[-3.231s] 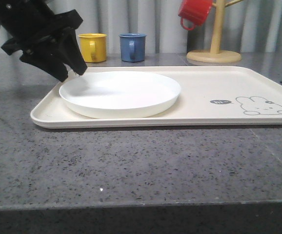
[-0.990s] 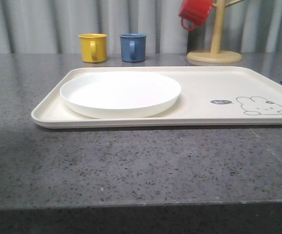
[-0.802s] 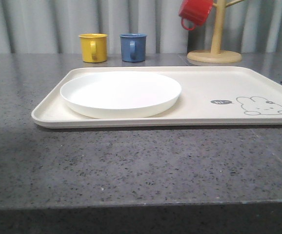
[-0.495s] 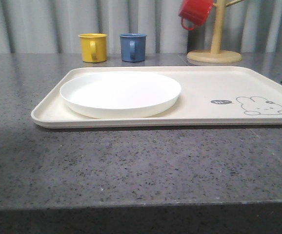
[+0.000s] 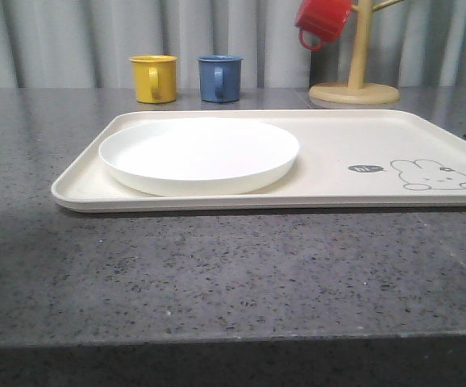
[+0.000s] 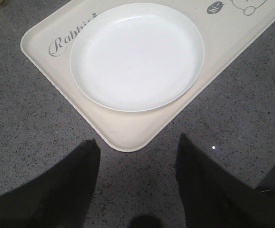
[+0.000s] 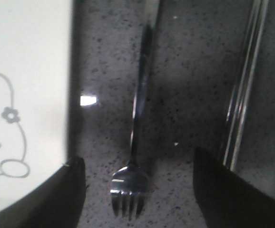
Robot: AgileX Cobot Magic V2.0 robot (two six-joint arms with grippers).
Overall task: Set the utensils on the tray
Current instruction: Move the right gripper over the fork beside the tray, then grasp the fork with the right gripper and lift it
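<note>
One fork point(image 7: 132, 142) flat on countertop point(image 7: 185, 95) just beside tray point(image 7: 28, 57), between spread, empty right gripper point(image 7: 136, 190) fingers. Likely thin, stiff, slippery; pinch mid-handle. Left gripper point(image 6: 136, 175) agape, empty, near plate point(image 6: 137, 54).

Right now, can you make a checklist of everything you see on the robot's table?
Surface: dark speckled stone table, no spills seen.
Job's things: white plate sits on the left part of the tray; fork lies on the table beside the tray, not on it; another long utensil lies past the fork, too blurred to name.
Clutter: yellow mug, blue mug, red mug hanging on a wooden stand.
End effectors: left open above the tray's corner; right open over the fork.
Cables: a black one at the edge of the left wrist view.
Surroundings: grey curtain.
</note>
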